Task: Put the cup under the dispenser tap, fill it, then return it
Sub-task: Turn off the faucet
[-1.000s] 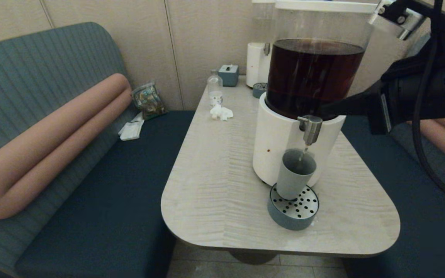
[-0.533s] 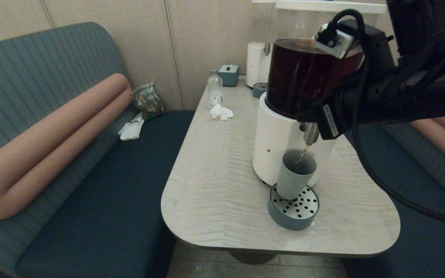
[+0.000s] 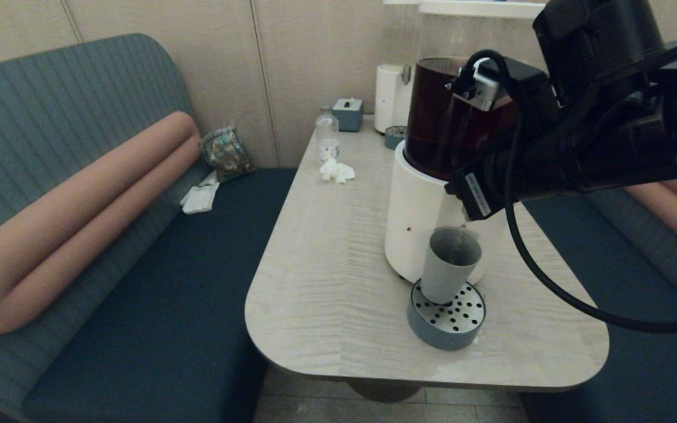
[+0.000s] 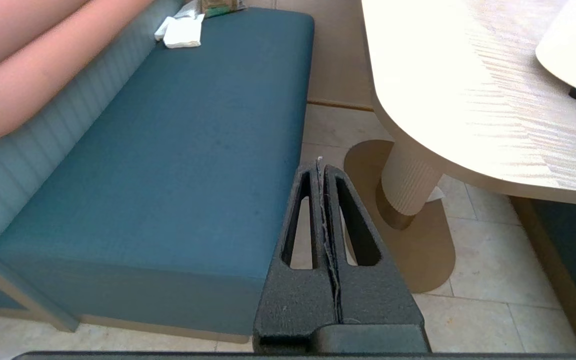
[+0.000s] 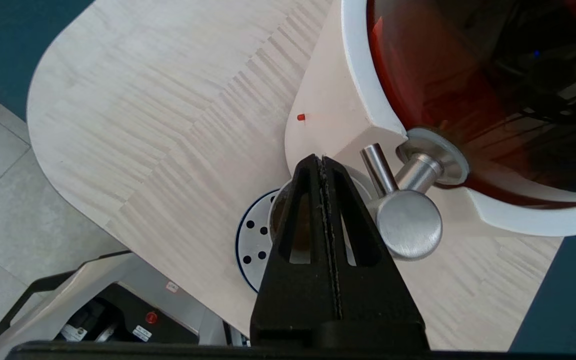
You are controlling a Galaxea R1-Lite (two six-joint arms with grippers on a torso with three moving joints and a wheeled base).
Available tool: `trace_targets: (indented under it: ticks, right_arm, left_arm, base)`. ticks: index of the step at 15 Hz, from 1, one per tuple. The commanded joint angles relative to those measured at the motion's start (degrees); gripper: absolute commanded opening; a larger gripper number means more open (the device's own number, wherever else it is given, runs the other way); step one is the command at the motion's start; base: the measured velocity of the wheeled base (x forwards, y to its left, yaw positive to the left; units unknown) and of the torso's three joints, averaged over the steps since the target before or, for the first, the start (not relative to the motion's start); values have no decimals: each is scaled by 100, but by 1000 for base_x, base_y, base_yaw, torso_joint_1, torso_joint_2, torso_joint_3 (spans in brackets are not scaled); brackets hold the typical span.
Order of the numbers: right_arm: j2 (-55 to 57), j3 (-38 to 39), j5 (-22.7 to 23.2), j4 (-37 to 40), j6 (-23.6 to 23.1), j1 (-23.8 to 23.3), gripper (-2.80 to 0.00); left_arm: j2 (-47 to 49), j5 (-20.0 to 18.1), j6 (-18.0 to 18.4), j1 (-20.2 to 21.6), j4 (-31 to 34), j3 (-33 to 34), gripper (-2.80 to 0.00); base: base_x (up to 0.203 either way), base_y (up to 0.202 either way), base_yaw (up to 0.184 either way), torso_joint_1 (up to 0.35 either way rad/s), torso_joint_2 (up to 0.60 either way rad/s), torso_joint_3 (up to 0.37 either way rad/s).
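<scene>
The grey-green cup (image 3: 449,264) stands upright on the round blue-grey drip tray (image 3: 447,323), against the white base of the large dispenser (image 3: 418,217) with dark brown liquid. My right arm crosses in front of the tank and hides the tap in the head view. In the right wrist view my right gripper (image 5: 321,158) is shut and empty, just beside the steel tap (image 5: 378,162) and its round knob (image 5: 409,231), above the cup (image 5: 275,220), which holds brown liquid. My left gripper (image 4: 319,162) hangs shut and empty, low beside the table over the floor.
The wooden table (image 3: 327,264) has rounded corners, and dark blue benches (image 3: 156,305) run along both sides. At the back stand a smaller white dispenser (image 3: 390,97), a clear bottle (image 3: 327,135), a tissue box (image 3: 348,113) and a crumpled tissue (image 3: 337,170).
My right arm has swung down and leftward from high at the right, and now covers the tap in the head view. The cup has stayed on the tray.
</scene>
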Motion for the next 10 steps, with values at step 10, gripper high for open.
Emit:
trace_targets:
  ticks: [10]
  right_arm:
    - [247,-135,7,-117,-42,-232,-280]
  left_arm:
    - [7,0,-4,-2,-1,0,-280]
  base:
    - [0,0,0,0,0,0]
